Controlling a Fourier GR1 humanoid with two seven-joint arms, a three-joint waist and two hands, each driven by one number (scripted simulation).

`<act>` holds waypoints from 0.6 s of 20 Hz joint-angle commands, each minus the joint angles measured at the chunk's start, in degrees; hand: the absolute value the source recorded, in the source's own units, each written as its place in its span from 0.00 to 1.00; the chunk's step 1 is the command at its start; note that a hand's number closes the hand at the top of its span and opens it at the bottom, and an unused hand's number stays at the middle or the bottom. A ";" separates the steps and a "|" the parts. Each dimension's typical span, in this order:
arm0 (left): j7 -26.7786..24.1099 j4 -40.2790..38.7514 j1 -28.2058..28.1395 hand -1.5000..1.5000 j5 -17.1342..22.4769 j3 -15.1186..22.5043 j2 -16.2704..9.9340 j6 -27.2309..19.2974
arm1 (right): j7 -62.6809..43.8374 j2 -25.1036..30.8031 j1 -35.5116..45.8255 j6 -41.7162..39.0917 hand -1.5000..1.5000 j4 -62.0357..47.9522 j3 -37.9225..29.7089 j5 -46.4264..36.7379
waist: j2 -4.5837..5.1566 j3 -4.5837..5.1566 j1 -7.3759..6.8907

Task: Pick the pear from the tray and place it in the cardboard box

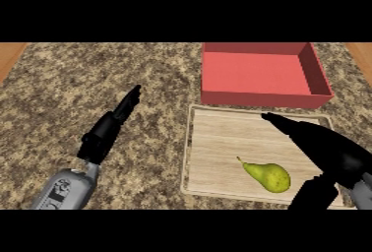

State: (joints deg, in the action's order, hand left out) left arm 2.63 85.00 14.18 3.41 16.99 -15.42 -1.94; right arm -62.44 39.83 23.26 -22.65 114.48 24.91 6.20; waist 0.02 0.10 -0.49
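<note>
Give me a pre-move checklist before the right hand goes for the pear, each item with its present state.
1. Pear lies on the wooden tray, in plain view: ok.
2. Right hand is open, fingers straight, holding nothing: ok.
3. Right hand is over the tray, beside the pear and not yet round it: ok for a start.
4. Red box is open at the top and nothing shows inside it: ok.
5. Left hand is over the counter, left of the tray, out of the path: ok.
6. Height of the right hand above the tray: cannot tell.

Even, bright light; soft shadow under the pear (267,176).
</note>
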 commanded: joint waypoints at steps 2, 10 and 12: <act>-2.11 0.40 -2.51 0.50 0.13 -1.50 -1.15 2.36 | -6.51 -3.76 2.98 -1.78 0.00 -5.10 3.02 -3.14 | 0.02 -0.04 -0.07; 1.07 2.07 -1.04 0.50 -0.29 -3.51 -0.73 3.25 | -8.26 -6.62 1.46 -2.19 0.00 -7.33 5.41 -5.67 | -0.08 -0.06 0.41; 3.20 3.56 -1.69 0.50 -3.37 -0.43 2.62 0.13 | -2.37 -6.97 2.42 -2.73 0.00 -14.22 3.78 -7.76 | -0.02 -0.09 0.17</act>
State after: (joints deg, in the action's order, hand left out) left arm 3.89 87.05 12.75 1.90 15.62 -14.58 -0.71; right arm -60.18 34.72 23.83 -22.31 104.09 30.30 -0.62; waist 0.00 0.03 -0.29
